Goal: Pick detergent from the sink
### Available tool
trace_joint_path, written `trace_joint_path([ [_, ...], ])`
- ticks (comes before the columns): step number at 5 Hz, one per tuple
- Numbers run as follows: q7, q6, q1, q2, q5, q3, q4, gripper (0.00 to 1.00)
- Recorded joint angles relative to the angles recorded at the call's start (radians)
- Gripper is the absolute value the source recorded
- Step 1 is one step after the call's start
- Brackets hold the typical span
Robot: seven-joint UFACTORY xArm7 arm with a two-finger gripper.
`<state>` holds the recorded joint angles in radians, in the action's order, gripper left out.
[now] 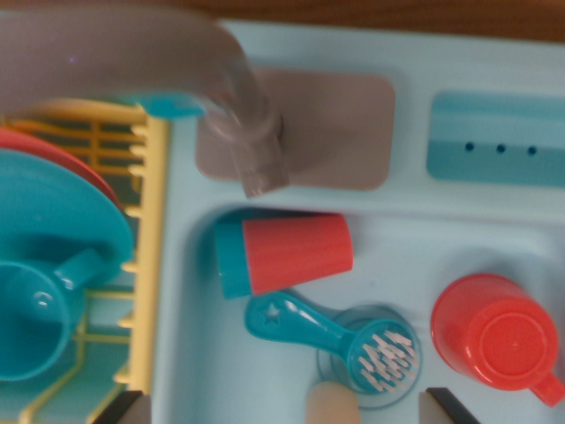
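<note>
Below, at the bottom edge of the wrist view, gripper (pixel 284 408) spread wide, its two dark fingertips (pixel 119 408) far apart and closed on nothing, poised over the near part of the pale blue sink (pixel 190 353). Between the tips, a rounded cream object (pixel 331 405), cut off by the frame, identity unclear. Just beyond, a teal brush (pixel 331 340) flat on the basin floor, bristled head over the round drain (pixel 408 389), handle toward the wrist view's left. Past the brush handle, near the sink's far wall, the detergent (pixel 296 252): a red container with a teal end, on its side, teal end toward the wrist view's left, apart from the fingertips. Toward the sink's right edge, a red cup (pixel 494 340), upside down, handle at lower right. Above the far wall, a grey faucet (pixel 221 88), blurred, on a grey base plate (pixel 344 128); to its right, a striped teal panel (pixel 499 137) with three dark dots. Along the sink's left edge, a yellow rack (pixel 150 256) with a teal plate (pixel 53 212), a red plate (pixel 44 148) behind it, and a teal cup (pixel 31 322).
</note>
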<state>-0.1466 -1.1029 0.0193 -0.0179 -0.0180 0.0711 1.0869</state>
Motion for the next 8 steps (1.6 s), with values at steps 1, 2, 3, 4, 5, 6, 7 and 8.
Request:
trace_joint_path([
  [1,0.000,0.000,0.0000,0.000,0.0000,0.000,0.000,0.00],
  [2,-0.011,0.044,0.0038,-0.003,-0.0007,0.005,-0.046,0.00],
  [3,-0.011,0.044,0.0038,-0.003,-0.0007,0.005,-0.046,0.00],
  [4,-0.021,0.086,0.0074,-0.006,-0.0013,0.010,-0.090,0.00],
  [5,-0.021,0.086,0.0074,-0.006,-0.0013,0.010,-0.090,0.00],
  [6,-0.030,0.126,0.0109,-0.009,-0.0019,0.015,-0.132,0.00],
  [7,-0.030,0.126,0.0109,-0.009,-0.0019,0.015,-0.132,0.00],
  [8,-0.039,0.161,0.0140,-0.011,-0.0025,0.019,-0.169,0.00],
])
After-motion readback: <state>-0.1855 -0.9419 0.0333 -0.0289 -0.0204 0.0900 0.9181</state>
